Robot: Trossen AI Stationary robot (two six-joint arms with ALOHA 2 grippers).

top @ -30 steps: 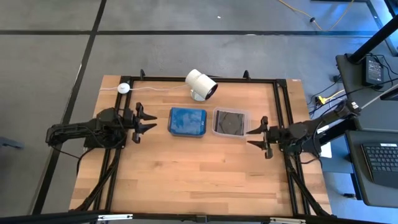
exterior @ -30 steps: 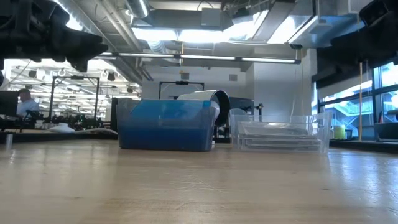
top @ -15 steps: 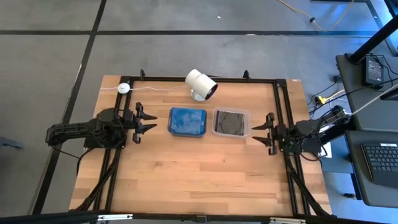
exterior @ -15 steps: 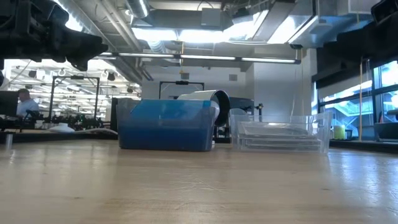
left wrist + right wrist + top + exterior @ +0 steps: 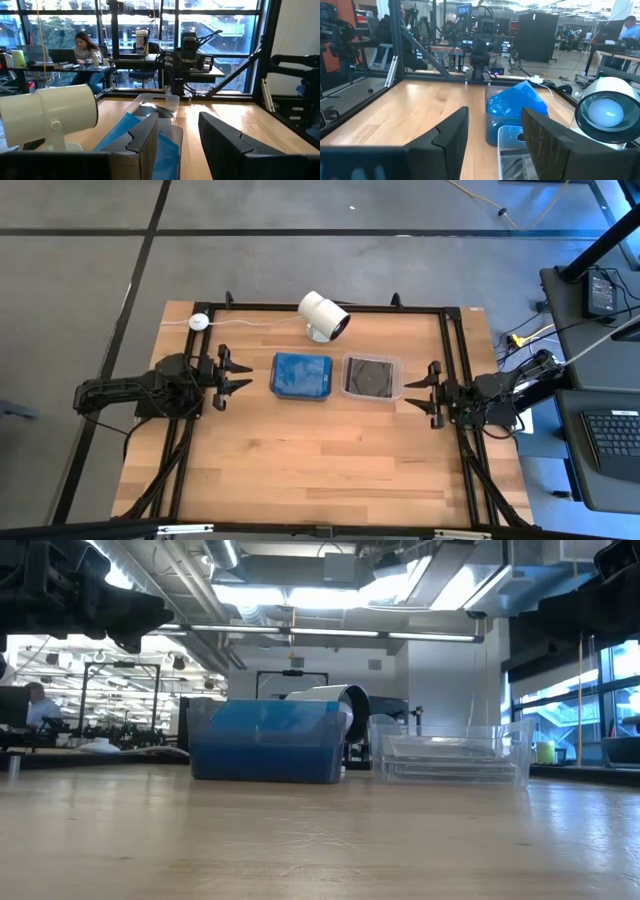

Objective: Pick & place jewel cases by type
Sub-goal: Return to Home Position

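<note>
The translucent blue jewel cases point(image 5: 302, 375) lie stacked in a tub at the table's middle, also seen in the low view point(image 5: 268, 742). The dark cases showing a disc point(image 5: 371, 377) lie flat in the clear tub to its right point(image 5: 450, 755). My left gripper point(image 5: 238, 375) point(image 5: 180, 145) hangs open just left of the blue tub, pointing at it. My right gripper point(image 5: 425, 393) point(image 5: 495, 140) is open a little right of the clear tub, facing it. Neither touches anything.
A white cylindrical lamp point(image 5: 323, 315) stands near the far edge behind the tubs, with a white puck point(image 5: 199, 321) and its cable at the far left. A black frame point(image 5: 450, 350) runs around the table. Bare wood point(image 5: 320, 450) lies toward the near edge.
My right gripper has drawn back a short way toward the table's right edge, away from the clear tub, staying open, and then held still. The tubs and cases have not moved.
</note>
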